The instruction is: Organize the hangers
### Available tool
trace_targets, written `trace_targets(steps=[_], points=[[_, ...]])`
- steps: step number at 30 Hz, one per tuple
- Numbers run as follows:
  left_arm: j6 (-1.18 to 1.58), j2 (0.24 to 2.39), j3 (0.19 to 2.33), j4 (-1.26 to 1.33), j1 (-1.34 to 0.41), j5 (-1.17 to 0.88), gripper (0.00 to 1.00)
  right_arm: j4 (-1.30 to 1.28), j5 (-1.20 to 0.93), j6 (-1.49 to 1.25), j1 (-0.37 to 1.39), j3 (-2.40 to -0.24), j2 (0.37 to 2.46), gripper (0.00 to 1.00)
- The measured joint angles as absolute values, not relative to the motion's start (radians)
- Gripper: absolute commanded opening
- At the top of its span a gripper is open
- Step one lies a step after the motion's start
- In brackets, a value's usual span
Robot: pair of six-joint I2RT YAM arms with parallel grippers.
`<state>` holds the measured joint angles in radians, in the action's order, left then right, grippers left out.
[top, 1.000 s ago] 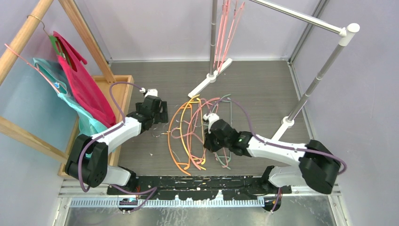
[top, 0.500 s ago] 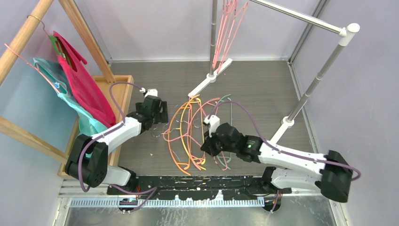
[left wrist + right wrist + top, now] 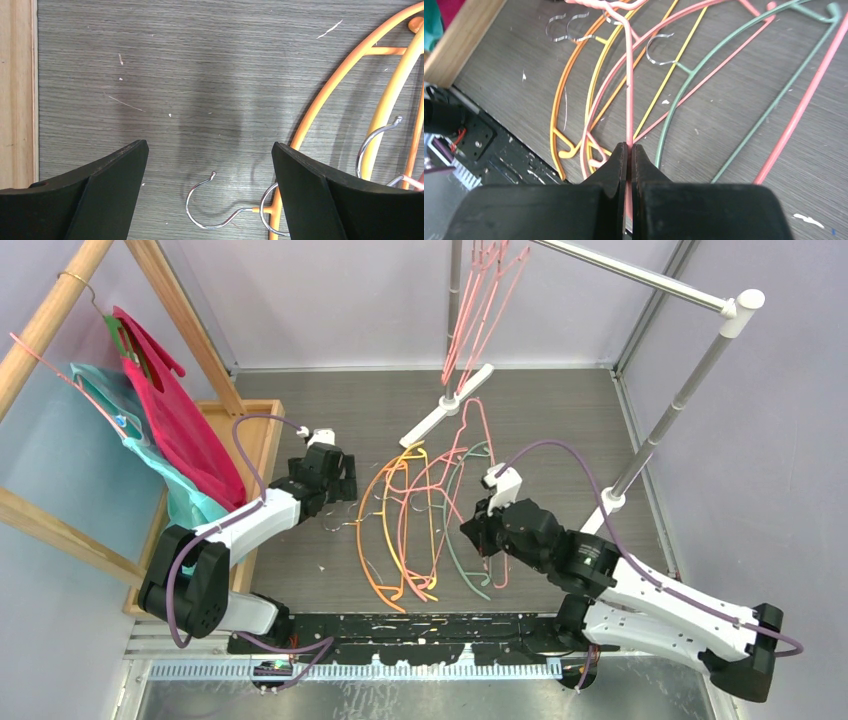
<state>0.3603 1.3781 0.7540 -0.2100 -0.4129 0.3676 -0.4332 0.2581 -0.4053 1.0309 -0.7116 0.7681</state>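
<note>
Hangers (image 3: 400,525) lay in a loose, overlapping heap on the grey table (image 3: 560,430) between the two arms. They were orange, yellow and pink in the main, and their small metal hooks pointed toward the left arm. The right gripper (image 3: 628,148) was pinched tight on the thin wire of one pink hanger (image 3: 628,90), with no gap showing between its fingers. From above, that hanger stood tilted over the right edge of the heap, and its far end reached close to the white foot (image 3: 447,405) of the rack. A pale green hanger (image 3: 684,95) lay flat just beside it on the table. The left gripper (image 3: 210,146) hung with its jaws wide apart and gripped nothing, over bare table at the left edge of the heap. Low between its fingers lay a metal hook (image 3: 205,212) joined to an orange hanger (image 3: 320,100). A few hung hangers (image 3: 478,300), all pink, dangled from the metal rail (image 3: 640,275) at the back.
</note>
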Motion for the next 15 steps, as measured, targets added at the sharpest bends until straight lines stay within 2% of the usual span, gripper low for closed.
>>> trace_targets(steps=[6, 15], points=[[0.361, 1.378, 0.754, -0.21, -0.413, 0.368, 0.98, -0.505, 0.367, -0.417, 1.03, -0.843, 0.719, 0.01], [0.361, 1.359, 0.754, -0.21, -0.413, 0.368, 0.98, -0.502, 0.516, -0.374, 1.023, -1.06, 0.794, 0.01]])
